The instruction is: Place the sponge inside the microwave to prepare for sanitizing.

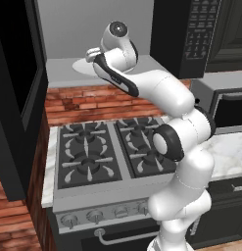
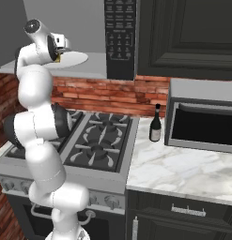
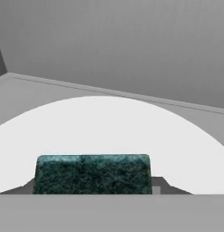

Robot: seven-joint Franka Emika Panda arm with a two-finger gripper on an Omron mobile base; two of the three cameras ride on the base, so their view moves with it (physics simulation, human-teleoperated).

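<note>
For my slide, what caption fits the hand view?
Gripper holds green-topped sponge over the microwave's white plate.

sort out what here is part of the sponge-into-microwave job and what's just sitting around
Part of the job:
- sponge, clamped in the shut gripper over the white round plate
- microwave, door open, grey cavity with the plate inside

Just lying about:
- dark bottle on the marble counter
- stove
- silver-grey box with dark window
</note>
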